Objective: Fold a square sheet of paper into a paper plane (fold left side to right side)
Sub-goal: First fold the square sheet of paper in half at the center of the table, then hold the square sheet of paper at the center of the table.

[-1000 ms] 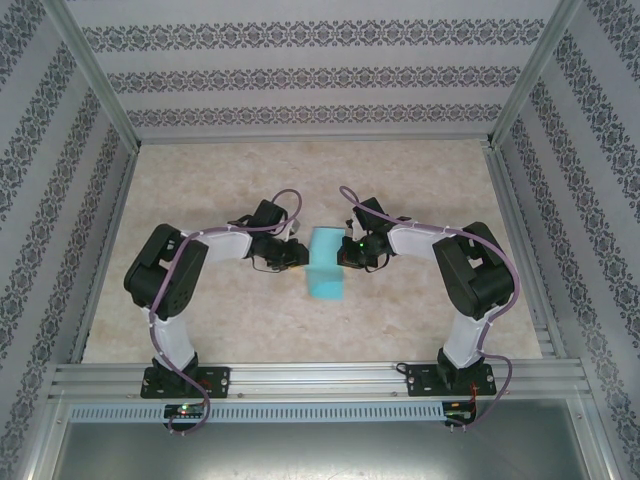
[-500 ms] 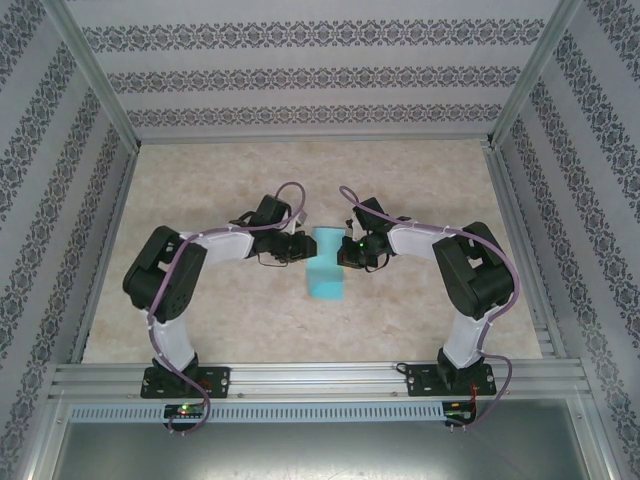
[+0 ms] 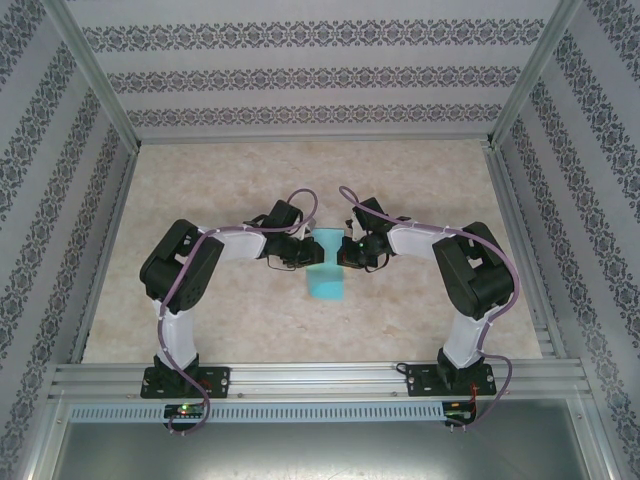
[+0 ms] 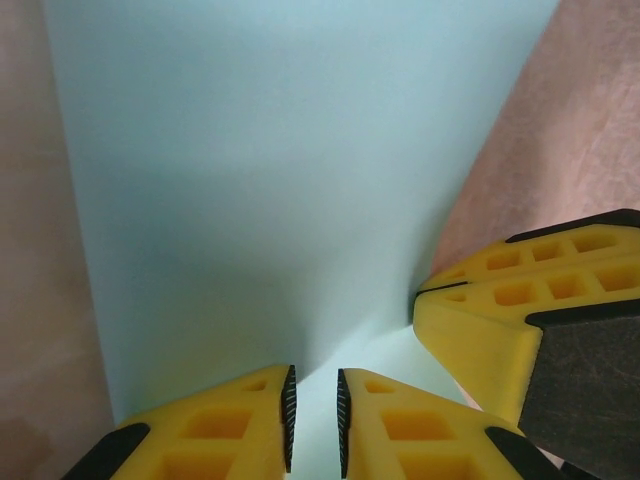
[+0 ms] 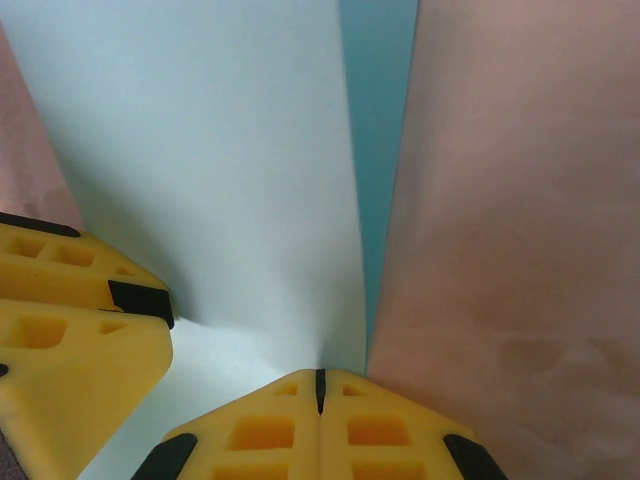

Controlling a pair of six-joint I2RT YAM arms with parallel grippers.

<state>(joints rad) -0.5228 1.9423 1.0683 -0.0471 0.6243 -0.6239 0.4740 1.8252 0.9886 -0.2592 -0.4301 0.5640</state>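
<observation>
The square sheet of paper (image 3: 325, 280), light turquoise, lies at mid-table between both grippers, its far half bent up and narrower than the near half. My left gripper (image 3: 308, 255) reaches onto its left side. In the left wrist view its jaws (image 4: 314, 420) stand a narrow gap apart, with pale paper (image 4: 260, 180) showing in the gap. My right gripper (image 3: 343, 255) is shut, its tips (image 5: 320, 380) at the sheet's right edge. I cannot tell whether it pinches paper. A pale layer (image 5: 200, 150) lies beside a darker turquoise strip (image 5: 380, 150).
The beige table (image 3: 230, 190) has free room all around the sheet. Aluminium rails (image 3: 320, 380) run along the near edge by the arm bases. Patterned walls (image 3: 320, 70) close in the back and sides.
My left arm has swung to the right, bringing its gripper against the sheet's left side. The sheet's far half looks narrower. The right arm has stayed put.
</observation>
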